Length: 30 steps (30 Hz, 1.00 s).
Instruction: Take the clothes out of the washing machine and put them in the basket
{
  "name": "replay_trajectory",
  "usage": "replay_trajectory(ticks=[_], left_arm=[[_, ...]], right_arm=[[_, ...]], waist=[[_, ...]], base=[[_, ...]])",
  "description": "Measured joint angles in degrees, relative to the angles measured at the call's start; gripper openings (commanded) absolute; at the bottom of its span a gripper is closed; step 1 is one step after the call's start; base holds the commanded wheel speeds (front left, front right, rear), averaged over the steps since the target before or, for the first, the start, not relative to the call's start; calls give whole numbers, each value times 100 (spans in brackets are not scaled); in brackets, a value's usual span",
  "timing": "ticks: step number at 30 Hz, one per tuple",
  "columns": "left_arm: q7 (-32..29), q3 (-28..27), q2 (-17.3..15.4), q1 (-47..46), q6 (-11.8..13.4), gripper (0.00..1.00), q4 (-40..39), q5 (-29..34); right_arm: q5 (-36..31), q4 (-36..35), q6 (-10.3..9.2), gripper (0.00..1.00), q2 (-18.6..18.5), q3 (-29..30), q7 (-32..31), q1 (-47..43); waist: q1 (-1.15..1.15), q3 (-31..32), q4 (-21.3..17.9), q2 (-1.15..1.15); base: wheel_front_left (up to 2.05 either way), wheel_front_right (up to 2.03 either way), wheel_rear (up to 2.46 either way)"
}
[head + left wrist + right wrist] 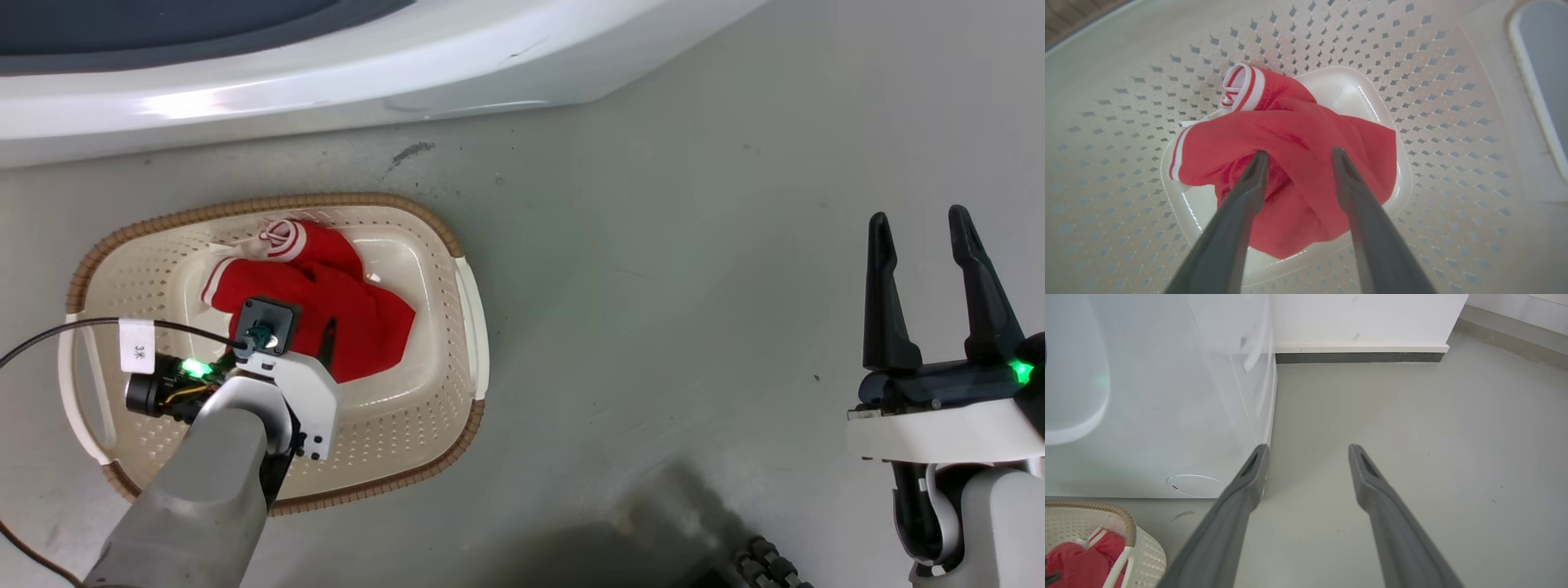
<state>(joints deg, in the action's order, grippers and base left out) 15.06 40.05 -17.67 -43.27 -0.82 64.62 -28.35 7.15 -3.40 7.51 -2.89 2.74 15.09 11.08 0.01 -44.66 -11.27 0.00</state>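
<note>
Hanging over the basket (pixel 1412 81), the left gripper (pixel 1299 154) stands almost fully open above the red clothes (pixel 1290 134), gripping nothing; I'd lift straight up, clear of folds. The right gripper (pixel 927 224) gapes empty.

smooth grey floor (pixel 1412 457), faintly scuffed, white wall (pixel 1363 318) beyond — dark skirting strip (pixel 1355 357) along its foot
</note>
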Motion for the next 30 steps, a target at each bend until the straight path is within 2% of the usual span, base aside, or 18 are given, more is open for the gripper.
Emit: replay_trajectory(ticks=[11, 25, 30], left_arm=[[0, -605, 26, 611, 164, 100, -725, 196], [1, -2039, 93, 1844, 335, 100, -2892, 833], [1, -2531, 216, 2310, 299, 100, -3529, 1104]], right_arm=[[0, 274, 0, 100, 2, 22, 0, 2], [-120, 545, 1, 100, 3, 224, 0, -298], [-120, 588, 0, 100, 2, 263, 0, -450]], waist=[[0, 773, 131, 0], [-1, 2089, 499, 0], [-2, 2435, 608, 0]], base=[[0, 0, 0], [0, 0, 0], [0, 0, 0]])
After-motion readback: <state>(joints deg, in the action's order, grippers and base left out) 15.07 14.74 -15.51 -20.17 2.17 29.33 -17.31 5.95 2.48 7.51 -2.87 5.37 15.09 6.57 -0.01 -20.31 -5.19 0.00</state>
